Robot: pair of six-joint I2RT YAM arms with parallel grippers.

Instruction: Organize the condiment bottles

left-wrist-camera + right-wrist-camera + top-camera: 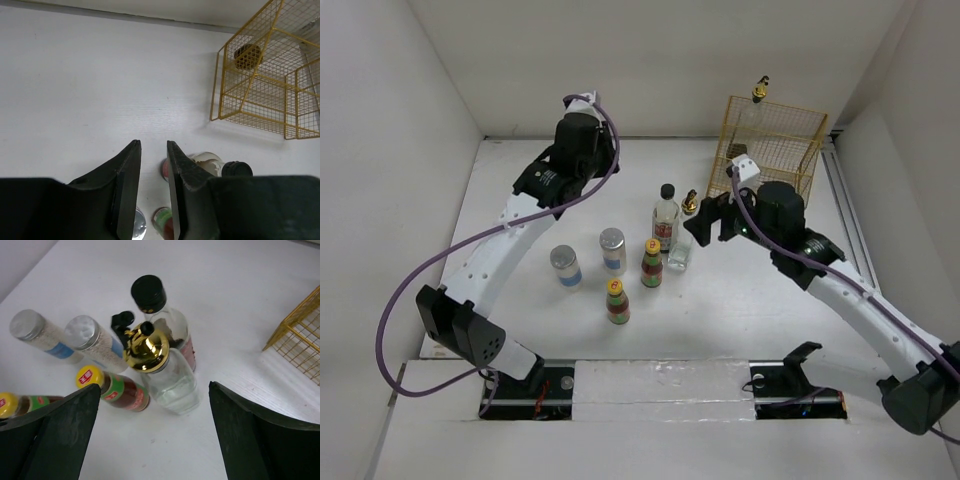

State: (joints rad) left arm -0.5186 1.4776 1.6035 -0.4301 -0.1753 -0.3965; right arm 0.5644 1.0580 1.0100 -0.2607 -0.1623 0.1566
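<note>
Our right gripper (153,386) holds its fingers (60,440) wide apart, clamped on nothing. In the wrist view the clear gold-capped bottle (165,375) stands upright ahead between them; we cannot tell whether either finger touches it. Just beside it at 12 o'clock stands the black-capped bottle (148,292).

From above, a yellow-capped bottle (651,262) sits at its 9 o'clock and a second yellow-capped bottle (617,300) at 8 o'clock. One silver-lidded jar (612,250) and the other silver-lidded jar (565,266) stand farther out at 9 o'clock. At 1 o'clock, the yellow wire basket (775,150) holds a second gold-capped bottle (758,98).

Our left gripper (152,145) keeps its fingers (127,185) a narrow gap apart, gripping nothing, above the table (100,90) at 10 o'clock from the bottles.
</note>
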